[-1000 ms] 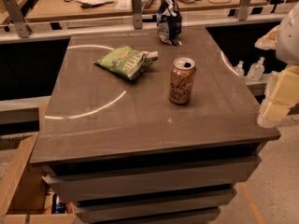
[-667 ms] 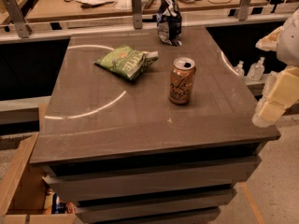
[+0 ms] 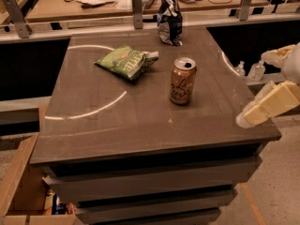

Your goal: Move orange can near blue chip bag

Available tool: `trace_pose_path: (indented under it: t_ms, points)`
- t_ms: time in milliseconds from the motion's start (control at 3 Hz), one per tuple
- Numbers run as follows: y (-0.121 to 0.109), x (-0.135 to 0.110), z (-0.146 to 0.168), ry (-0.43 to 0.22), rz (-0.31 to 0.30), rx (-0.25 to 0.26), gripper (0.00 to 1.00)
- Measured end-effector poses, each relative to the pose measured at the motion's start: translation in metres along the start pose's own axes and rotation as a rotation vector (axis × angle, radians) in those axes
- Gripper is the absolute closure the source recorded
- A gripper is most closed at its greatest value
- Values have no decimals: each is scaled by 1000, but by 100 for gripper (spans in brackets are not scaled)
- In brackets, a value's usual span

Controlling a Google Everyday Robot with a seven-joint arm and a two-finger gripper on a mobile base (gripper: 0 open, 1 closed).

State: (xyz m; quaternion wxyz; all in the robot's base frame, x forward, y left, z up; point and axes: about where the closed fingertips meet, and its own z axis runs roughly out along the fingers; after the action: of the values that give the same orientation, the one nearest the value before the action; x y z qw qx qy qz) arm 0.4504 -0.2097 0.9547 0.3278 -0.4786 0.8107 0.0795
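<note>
1. We find the orange can [image 3: 182, 81] upright on the table [image 3: 117, 125], right of centre, with nothing touching it.
2. The blue chip bag [image 3: 169, 20] stands at the table's far edge, behind the can and slightly to its left. Bare tabletop lies between the two, so we judge them apart, not yet near.
3. A flat green chip bag [image 3: 126, 61] lies to the left of the can, clear of it and off the straight line to the blue bag.
4. The gripper [image 3: 262, 110] is off the table's right edge, roughly level with the can and well apart from it. It holds nothing that we can see, and it is spread fully open.
5. Our finding: no part of the task is complete. The approach, the grasp, the carry toward the far edge and the release beside the blue bag all remain.
</note>
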Motion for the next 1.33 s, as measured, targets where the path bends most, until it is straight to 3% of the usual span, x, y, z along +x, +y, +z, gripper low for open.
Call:
trace_pose_path:
  t_ms: [333,667,1333]
  points:
    - [2,-1,58,-166,53,29,0]
    - [2,-1,58,-166,53,30,0]
    - [-9,-4,66,-275,112,68,0]
